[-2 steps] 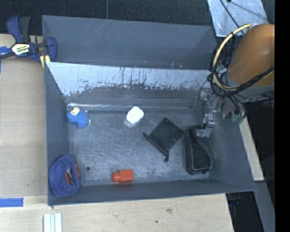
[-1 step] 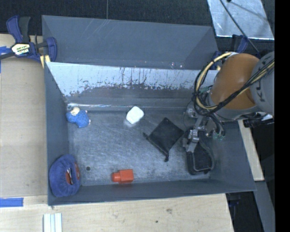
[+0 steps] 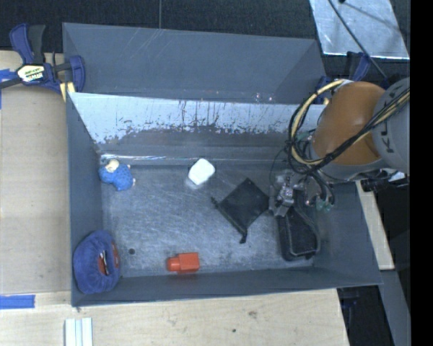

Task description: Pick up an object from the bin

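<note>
zero objects lifted; end effector (image 3: 291, 196) sits between black flat piece (image 3: 242, 202) and black pouch (image 3: 297, 238); can't tell its opening.

In the bin (image 3: 86, 193) a figurine (image 3: 116, 175) lies back left, a cube (image 3: 201, 171) back centre, a cap (image 3: 95, 263) front left, a block (image 3: 182, 263) front centre.

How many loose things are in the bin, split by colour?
Blue: 2 (toy figure, cloth pouch)
White: 1 (white block)
Black: 2 (flat black piece, black case)
Orange: 1 (orange block)
Total: 6
</note>
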You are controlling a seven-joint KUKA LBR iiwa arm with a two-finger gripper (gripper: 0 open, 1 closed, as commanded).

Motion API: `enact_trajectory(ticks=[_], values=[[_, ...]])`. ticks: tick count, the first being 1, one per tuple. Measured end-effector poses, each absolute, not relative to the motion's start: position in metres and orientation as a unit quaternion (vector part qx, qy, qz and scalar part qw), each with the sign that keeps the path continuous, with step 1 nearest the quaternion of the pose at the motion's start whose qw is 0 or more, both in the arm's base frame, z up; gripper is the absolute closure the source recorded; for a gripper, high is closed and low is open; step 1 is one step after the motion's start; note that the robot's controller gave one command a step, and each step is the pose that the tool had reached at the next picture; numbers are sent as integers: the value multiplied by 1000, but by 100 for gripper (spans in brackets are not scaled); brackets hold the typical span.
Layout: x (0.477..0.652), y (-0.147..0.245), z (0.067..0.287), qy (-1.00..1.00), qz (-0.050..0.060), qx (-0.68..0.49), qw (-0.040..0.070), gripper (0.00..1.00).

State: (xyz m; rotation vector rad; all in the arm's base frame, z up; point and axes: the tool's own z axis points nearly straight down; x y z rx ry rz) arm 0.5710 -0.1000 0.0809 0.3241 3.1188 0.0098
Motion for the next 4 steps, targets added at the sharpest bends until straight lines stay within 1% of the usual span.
enact_trajectory(ticks=[1,2,3,4], values=[[570,-86,213,994,0,107,6,100],[569,-87,207,994,0,107,2,0],[529,-19,83,1000,1,30,-3,0],[532,-21,87,999,0,32,1,100]])
